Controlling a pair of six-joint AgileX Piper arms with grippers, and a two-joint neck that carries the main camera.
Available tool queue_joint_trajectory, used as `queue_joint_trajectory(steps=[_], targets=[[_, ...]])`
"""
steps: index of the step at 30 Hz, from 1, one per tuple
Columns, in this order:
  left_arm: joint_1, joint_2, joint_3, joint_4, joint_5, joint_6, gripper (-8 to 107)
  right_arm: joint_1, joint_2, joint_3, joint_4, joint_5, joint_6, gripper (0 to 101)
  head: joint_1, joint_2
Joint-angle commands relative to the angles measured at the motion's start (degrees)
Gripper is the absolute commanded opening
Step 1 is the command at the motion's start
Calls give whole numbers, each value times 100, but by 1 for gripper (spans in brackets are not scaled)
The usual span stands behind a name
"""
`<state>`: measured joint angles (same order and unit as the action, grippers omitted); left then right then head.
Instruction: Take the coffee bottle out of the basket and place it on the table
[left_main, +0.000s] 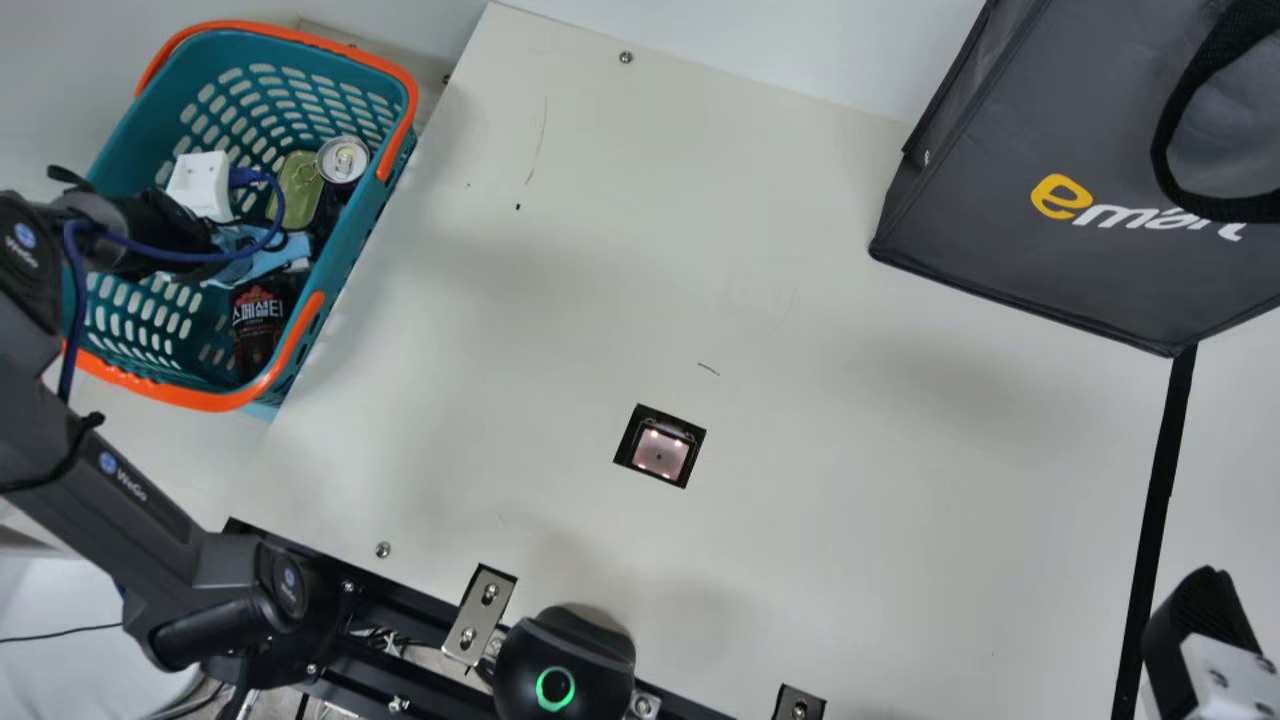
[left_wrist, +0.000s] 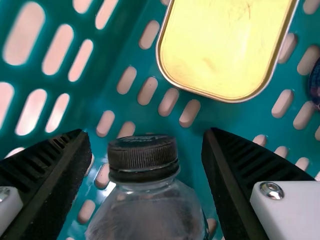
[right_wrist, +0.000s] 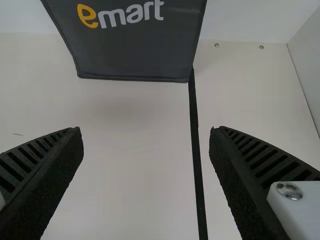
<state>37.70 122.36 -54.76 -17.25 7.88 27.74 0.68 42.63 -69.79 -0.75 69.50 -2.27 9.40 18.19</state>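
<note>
At your left, the teal basket (left_main: 358, 262), perforated, orange-rimmed, holds the coffee bottle (left_wrist: 147, 215): clear, round-shouldered, with a ridged black cap (left_wrist: 142, 155). Your left gripper (left_main: 180, 222) stands spread around the cap, a gap at either side. Rightward come the smooth cream table (left_main: 560, 330), grey fabric bag (left_main: 1030, 130) and your right gripper (left_main: 1205, 625), spread too.

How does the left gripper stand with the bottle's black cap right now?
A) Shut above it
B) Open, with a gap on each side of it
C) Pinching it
B: in the left wrist view, the left gripper is open, and the green basket shows between its fingers and both sides of the black cap.
</note>
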Motion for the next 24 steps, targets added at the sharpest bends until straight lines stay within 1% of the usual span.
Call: queue_joint_trajectory(steps=[1, 5, 12, 17, 24], targets=[[-5, 46, -18, -51, -23, 49, 90, 0, 0, 0, 0, 0, 0, 91, -148, 23], [-5, 135, -46, -148, -69, 139, 90, 0, 0, 0, 0, 0, 0, 91, -148, 23], [-2, 225, -70, -214, -142, 193, 43, 0, 0, 0, 0, 0, 0, 91, -148, 23], [7, 161, -48, -193, -119, 162, 10, 0, 0, 0, 0, 0, 0, 91, -148, 23], [11, -192, 70, -176, 44, 149, 10, 0, 0, 0, 0, 0, 0, 91, -148, 23]])
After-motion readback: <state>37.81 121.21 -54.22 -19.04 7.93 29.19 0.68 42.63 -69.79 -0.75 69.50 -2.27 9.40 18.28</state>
